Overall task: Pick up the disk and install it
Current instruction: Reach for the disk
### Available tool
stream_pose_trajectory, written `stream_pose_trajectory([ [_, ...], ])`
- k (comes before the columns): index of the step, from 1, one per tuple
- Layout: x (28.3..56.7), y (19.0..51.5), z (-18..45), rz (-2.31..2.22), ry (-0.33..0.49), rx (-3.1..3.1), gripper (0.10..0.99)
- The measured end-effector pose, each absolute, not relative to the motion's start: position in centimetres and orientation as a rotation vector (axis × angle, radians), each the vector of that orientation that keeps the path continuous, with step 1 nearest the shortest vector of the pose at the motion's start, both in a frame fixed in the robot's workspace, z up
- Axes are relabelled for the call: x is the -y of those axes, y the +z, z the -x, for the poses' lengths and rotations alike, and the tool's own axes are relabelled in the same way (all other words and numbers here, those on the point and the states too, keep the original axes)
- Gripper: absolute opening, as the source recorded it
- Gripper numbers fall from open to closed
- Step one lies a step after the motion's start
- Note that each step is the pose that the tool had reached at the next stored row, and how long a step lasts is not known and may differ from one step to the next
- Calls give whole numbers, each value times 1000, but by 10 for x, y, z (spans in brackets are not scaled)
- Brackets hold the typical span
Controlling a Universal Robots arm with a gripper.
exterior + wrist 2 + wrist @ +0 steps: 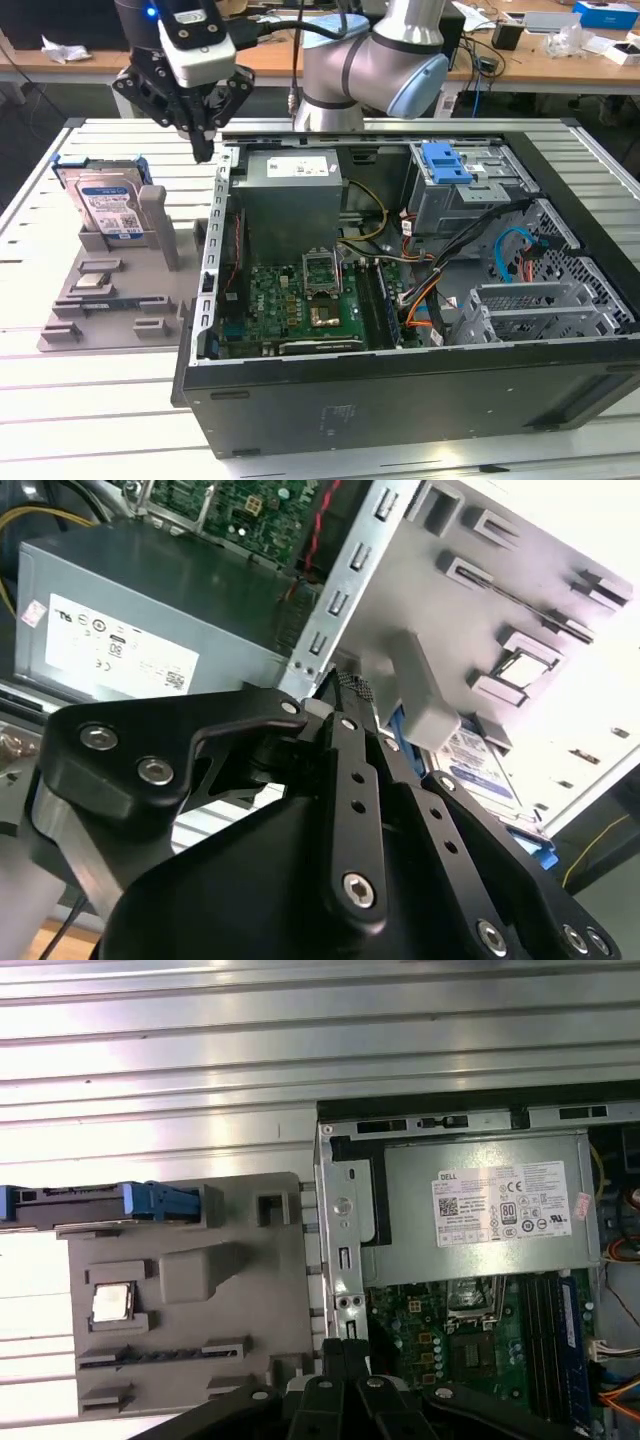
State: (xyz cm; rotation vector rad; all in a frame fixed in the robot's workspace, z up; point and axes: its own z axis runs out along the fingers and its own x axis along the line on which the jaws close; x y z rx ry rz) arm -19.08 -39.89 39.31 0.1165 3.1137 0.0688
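Find open computer case (pixel 400 390) on slatted table (pixel 100 400). Note grey fixture (pixel 120 300) flush against case's side wall. See gripper (pixel 203 150) hanging above the fixture's case-side edge, fingers pressed together, empty. Find the disk (pixel 108 205) upright on fixture's far edge, well apart from gripper, toward the exterior view's left. Spot small silver chip (pixel 92 282) mid-fixture.

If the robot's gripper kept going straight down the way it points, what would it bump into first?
Probably the metal edge of the computer case, right below the gripper. Depth is unclear, so it might land on the grey tray beside it instead.
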Motion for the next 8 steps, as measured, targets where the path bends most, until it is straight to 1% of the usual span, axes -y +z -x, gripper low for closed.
stream_pose_trajectory([
  [8, 399, 393, 218, -117, 69, -3114, 106],
])
